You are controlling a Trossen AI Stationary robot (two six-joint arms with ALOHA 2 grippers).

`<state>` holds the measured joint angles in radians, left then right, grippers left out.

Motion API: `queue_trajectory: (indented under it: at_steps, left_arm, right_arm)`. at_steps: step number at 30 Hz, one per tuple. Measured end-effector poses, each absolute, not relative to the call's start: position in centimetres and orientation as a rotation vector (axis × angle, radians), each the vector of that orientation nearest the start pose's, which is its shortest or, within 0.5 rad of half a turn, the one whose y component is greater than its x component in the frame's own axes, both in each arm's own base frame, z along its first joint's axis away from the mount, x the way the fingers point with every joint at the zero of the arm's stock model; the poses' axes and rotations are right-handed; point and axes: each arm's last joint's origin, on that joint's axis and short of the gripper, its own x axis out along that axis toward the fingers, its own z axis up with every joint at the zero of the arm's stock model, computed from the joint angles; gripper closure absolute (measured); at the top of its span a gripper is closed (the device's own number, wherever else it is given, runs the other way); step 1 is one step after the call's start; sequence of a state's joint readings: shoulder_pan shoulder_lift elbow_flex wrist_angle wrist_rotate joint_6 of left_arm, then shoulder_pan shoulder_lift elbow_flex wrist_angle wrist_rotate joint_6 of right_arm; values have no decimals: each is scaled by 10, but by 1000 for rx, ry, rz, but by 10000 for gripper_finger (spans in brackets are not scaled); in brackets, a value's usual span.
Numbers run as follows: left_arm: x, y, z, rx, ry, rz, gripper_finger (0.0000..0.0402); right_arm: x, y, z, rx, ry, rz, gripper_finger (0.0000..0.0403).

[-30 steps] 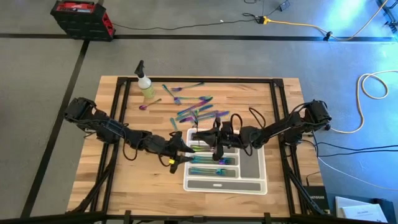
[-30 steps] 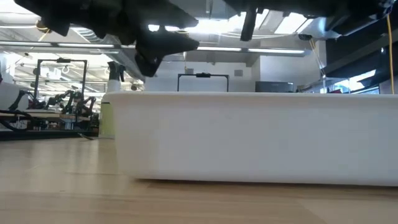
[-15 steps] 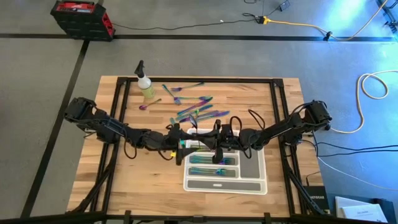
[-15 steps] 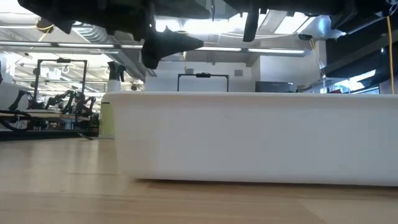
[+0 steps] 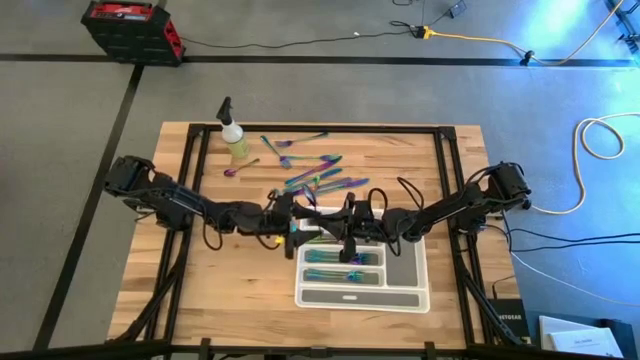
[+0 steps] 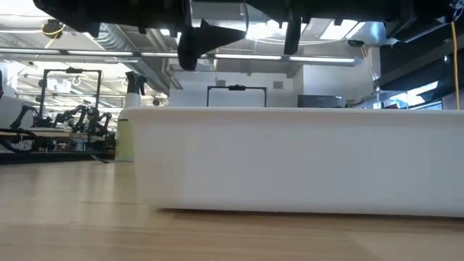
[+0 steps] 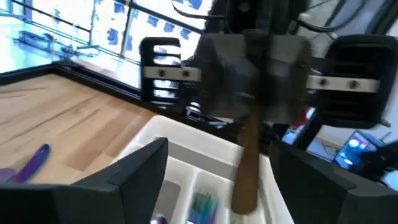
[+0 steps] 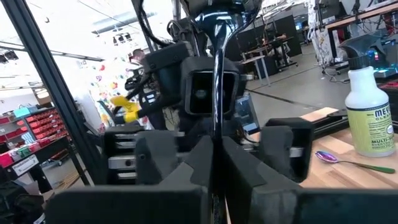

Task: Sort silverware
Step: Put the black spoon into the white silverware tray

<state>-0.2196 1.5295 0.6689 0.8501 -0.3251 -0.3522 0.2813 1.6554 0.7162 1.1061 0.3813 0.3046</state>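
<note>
The light wooden table (image 5: 200, 280) fills the middle of the high view. On it, lower centre, sits the white-grey compartment tray (image 5: 410, 285), with iridescent rainbow metal pieces in its left slots (image 5: 340, 257). More of the iridescent silverware (image 5: 318, 180) lies loose in the upper centre of the table, above both pincers and apart from them. The yellow-green spray bottle (image 5: 236, 138) stands at upper left, a purple spoon (image 5: 236, 170) just below it.

The left gripper (image 5: 298, 226) hovers at the tray's upper left edge, its fingers spread wide and empty. The right gripper (image 5: 351, 243) hangs over the tray's upper slots, pinched closed on a dark slim utensil (image 8: 216, 81) standing upright between its fingers.
</note>
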Motion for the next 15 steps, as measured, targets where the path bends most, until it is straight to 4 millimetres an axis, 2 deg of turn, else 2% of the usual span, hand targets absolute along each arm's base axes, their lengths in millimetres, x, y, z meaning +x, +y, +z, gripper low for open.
queue_trajectory:
  at_steps: [7, 15]
  left_arm:
    - [306, -52, 220, -363, -14, 92, 138]
    - [306, -52, 222, -370, -31, 91, 161]
  right_arm:
    - [319, 81, 220, 358, -171, -75, 400]
    - [319, 81, 220, 357, -171, -71, 400]
